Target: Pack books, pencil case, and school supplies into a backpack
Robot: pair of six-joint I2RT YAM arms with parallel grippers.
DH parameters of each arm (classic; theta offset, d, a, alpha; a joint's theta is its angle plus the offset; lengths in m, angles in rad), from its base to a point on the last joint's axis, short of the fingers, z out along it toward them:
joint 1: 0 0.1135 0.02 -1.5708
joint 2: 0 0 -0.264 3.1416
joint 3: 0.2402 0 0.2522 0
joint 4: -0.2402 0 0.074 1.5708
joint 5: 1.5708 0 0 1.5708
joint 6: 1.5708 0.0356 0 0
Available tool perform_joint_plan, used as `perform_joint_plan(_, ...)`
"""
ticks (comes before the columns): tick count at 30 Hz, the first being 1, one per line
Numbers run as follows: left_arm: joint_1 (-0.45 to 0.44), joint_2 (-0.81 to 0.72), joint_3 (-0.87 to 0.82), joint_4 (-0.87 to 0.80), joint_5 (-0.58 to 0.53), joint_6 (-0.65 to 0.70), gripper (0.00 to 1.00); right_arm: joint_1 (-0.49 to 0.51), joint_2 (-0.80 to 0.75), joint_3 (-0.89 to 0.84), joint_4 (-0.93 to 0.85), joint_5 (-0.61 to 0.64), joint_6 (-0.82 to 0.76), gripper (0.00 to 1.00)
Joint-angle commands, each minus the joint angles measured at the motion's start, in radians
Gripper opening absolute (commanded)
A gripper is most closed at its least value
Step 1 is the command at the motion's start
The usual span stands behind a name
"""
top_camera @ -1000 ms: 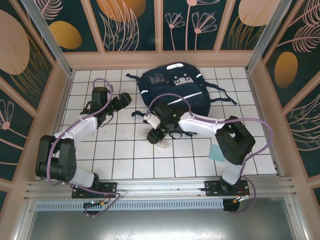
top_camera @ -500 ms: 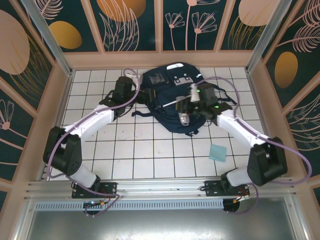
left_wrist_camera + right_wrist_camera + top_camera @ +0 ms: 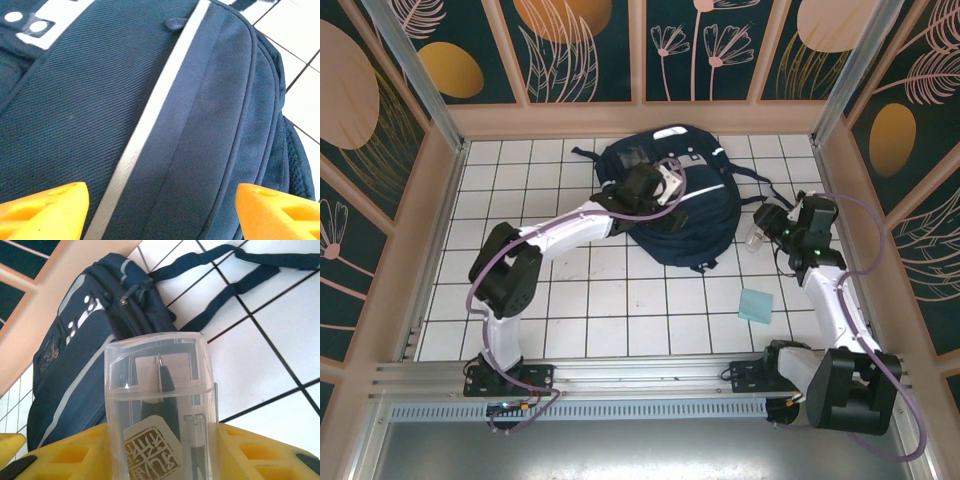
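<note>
The navy backpack [image 3: 670,205] lies closed at the back middle of the tiled floor, white stripes across it. My left gripper [image 3: 660,190] hovers low over its top; in the left wrist view its orange fingers [image 3: 45,210] stand wide open either side of the blue fabric [image 3: 75,115] and a white stripe [image 3: 150,120]. My right gripper [image 3: 770,225] is to the right of the backpack, shut on a small clear pencil case. In the right wrist view the case [image 3: 160,400] stands between the yellow fingers [image 3: 65,455] with pens inside. A light-teal pad [image 3: 756,305] lies on the floor. Books are out of view.
Dark backpack straps [image 3: 775,195] trail over the tiles beside my right gripper, also visible in the right wrist view as straps [image 3: 225,270]. Wooden walls [image 3: 640,118] close in the floor on three sides.
My left arm swung right, from the open floor onto the backpack's top. My right arm carried the clear pencil case from the floor's middle, over the backpack, to its right side.
</note>
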Motion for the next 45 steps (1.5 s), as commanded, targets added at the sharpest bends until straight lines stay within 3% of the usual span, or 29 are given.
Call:
perform_joint_plan(1, -0.018, 0.067, 0.098, -0.084, -0.045, 0.102, 0.77, -0.013, -0.017, -0.021, 0.066, -0.042, 0.029, 0.48)
perform_joint_plan(12, -0.022, 0.199, 0.208, -0.166, -0.036, 0.149, 0.79, -0.018, 0.002, -0.049, 0.100, -0.070, 0.034, 0.47)
perform_joint_plan(16, -0.022, 0.214, 0.220, -0.170, -0.054, 0.143, 0.73, -0.017, 0.005, -0.053, 0.112, -0.084, 0.043, 0.46)
perform_joint_plan(18, -0.023, 0.212, 0.233, -0.177, -0.041, 0.136, 0.63, -0.018, 0.006, -0.054, 0.113, -0.088, 0.045, 0.46)
perform_joint_plan(24, -0.016, 0.171, 0.254, -0.161, -0.021, 0.111, 0.03, -0.009, 0.008, -0.059, 0.137, -0.108, 0.070, 0.45)
perform_joint_plan(25, -0.011, 0.163, 0.261, -0.159, -0.015, 0.095, 0.00, -0.002, 0.010, -0.059, 0.144, -0.111, 0.077, 0.44)
perform_joint_plan(32, 0.087, 0.094, 0.235, -0.077, 0.191, -0.078, 0.00, 0.122, 0.078, -0.030, 0.242, -0.080, 0.178, 0.44)
perform_joint_plan(37, 0.091, 0.040, 0.204, -0.039, 0.335, -0.168, 0.00, 0.229, 0.173, 0.006, 0.338, -0.039, 0.288, 0.44)
perform_joint_plan(45, 0.098, 0.078, 0.351, -0.087, 0.410, -0.253, 0.00, 0.301, 0.320, 0.027, 0.595, 0.017, 0.536, 0.43)
